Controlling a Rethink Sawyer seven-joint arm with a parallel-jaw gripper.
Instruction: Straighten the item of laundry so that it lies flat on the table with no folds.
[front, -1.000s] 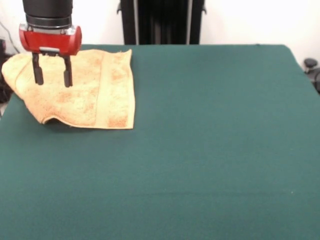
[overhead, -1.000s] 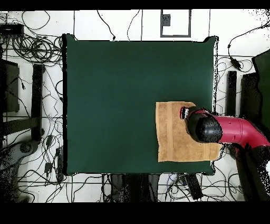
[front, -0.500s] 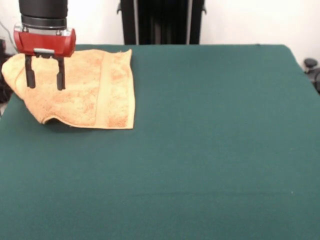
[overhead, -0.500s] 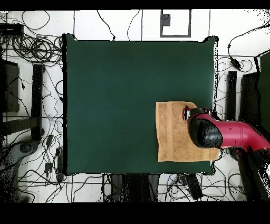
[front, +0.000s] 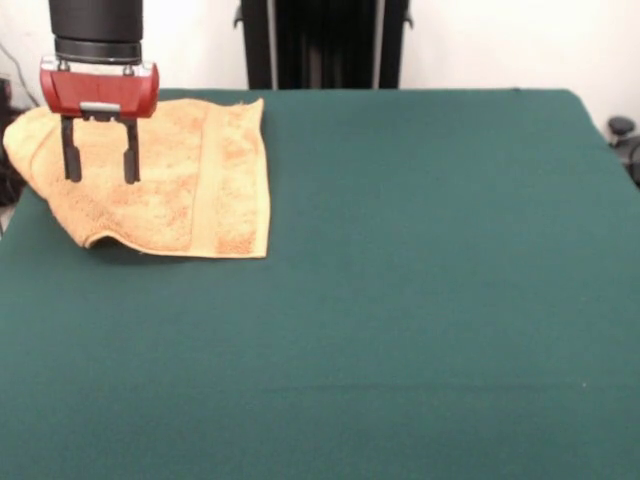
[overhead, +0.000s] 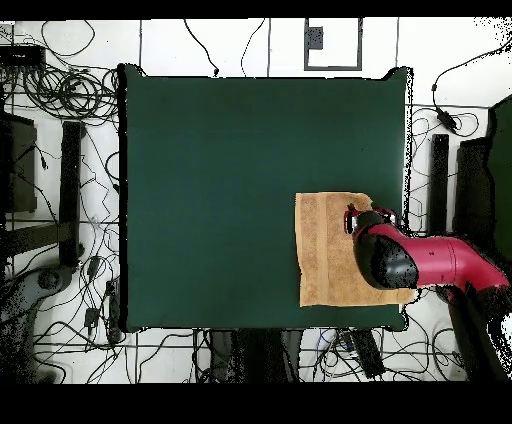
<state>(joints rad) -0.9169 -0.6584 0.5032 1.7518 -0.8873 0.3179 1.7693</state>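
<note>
The item of laundry (front: 190, 185), an orange-tan towel with a woven band, lies at the far left corner of the green table (front: 400, 300) in the front view. Its left part is folded over and bunched, reaching the table's edge. My gripper (front: 100, 165) hangs open above that left part, its two dark fingers apart and holding nothing. In the overhead view the towel (overhead: 325, 250) sits at the table's lower right, and the red arm (overhead: 430, 260) covers its right side and the gripper.
The towel's corner lies close to the table's edges (overhead: 400, 310). Cables and stands (overhead: 60, 200) cover the floor around the table. A dark pedestal (front: 320, 45) stands behind the far edge.
The gripper went slightly down and a little sideways. It stays open. The towel has not moved.
</note>
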